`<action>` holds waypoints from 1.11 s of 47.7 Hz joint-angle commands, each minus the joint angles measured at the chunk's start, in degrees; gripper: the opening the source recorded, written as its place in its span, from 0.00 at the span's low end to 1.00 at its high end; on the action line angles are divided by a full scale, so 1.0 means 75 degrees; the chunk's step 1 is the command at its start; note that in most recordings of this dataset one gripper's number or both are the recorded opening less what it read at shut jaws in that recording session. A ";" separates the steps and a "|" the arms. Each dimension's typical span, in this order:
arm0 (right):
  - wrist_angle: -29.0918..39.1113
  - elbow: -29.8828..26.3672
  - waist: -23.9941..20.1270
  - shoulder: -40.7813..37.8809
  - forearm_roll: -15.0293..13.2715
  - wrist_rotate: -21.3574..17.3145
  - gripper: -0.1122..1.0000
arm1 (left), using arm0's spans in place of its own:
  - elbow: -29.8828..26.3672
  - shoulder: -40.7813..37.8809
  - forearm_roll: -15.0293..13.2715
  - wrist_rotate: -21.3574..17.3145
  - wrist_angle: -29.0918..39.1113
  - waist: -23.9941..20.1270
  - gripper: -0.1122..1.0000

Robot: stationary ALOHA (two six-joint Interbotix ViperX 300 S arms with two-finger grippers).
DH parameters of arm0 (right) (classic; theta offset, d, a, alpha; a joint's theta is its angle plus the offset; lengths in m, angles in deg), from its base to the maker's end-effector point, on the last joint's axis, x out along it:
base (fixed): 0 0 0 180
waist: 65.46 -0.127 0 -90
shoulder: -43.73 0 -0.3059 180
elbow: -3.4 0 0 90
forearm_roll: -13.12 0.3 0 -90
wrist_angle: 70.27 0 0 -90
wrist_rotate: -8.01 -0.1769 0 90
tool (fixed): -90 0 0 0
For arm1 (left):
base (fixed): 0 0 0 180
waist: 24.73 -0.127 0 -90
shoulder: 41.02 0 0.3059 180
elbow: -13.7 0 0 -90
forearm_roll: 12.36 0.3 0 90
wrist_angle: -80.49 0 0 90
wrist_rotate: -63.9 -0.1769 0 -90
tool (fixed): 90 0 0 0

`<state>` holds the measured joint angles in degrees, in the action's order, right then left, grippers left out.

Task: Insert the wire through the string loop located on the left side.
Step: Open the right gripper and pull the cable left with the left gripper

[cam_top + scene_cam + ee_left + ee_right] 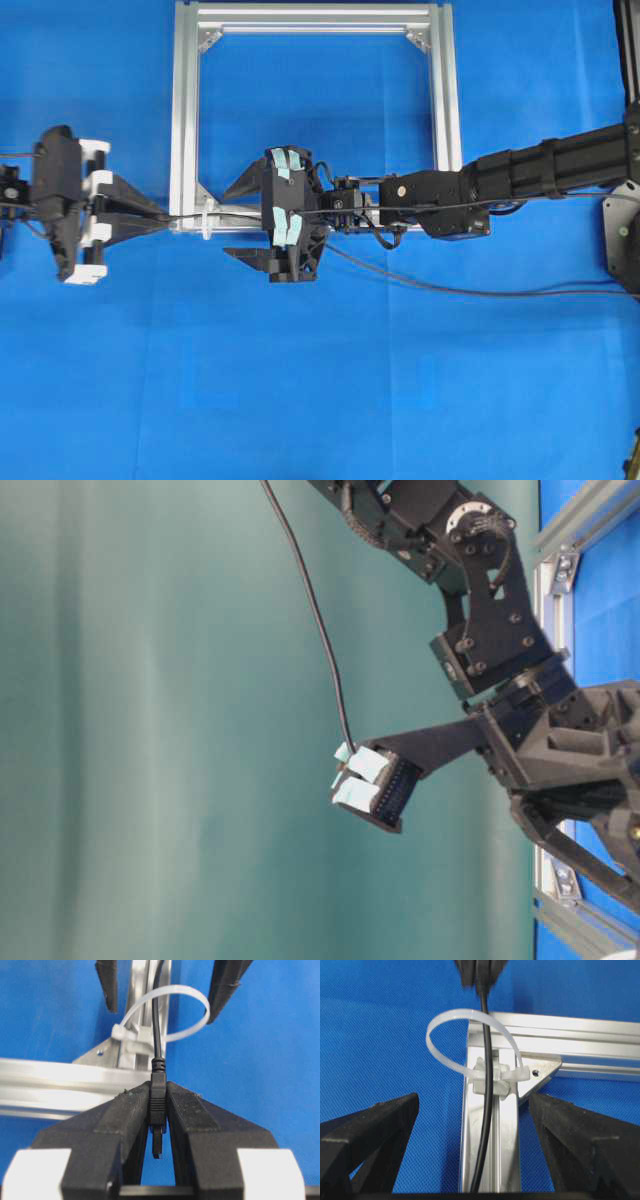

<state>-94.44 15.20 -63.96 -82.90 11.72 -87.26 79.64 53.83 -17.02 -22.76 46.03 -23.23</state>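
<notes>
The white string loop (207,218) (202,1002) (437,1025) stands on the lower left corner of the silver frame (185,100). The thin black wire (235,214) (157,1025) (487,1110) passes through the loop. My left gripper (167,216) (158,1092) sits just left of the frame, shut on the wire's plug (158,1097); the plug's tip pokes back between the fingers. My right gripper (228,223) (477,1130) is open on the loop's other side. Its fingers (375,1130) straddle the frame rail, and the wire runs between them untouched.
The frame (570,1025) (50,1080) lies flat on the blue cloth (320,400). The right arm (520,170) reaches across the frame's lower rail. The thin black wire (480,292) trails over the cloth to the right.
</notes>
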 commanded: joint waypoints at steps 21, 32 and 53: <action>-0.0059 -0.0070 0.0000 0.0328 0.0012 0.0000 0.96 | 0.0305 0.4266 0.0012 0.0422 0.3375 0.0023 0.17; -0.0059 -0.0082 0.0000 0.0328 0.0012 0.0000 0.96 | 0.0000 0.6281 0.0012 0.0445 0.5496 0.0023 0.17; -0.0047 -0.0094 0.0000 0.0340 0.0012 0.0000 0.96 | -0.0434 0.7570 0.0082 0.0410 0.7570 0.0012 0.17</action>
<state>-94.44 15.20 -63.96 -82.90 11.63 -87.26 78.06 110.87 -16.67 -19.60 102.63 -23.23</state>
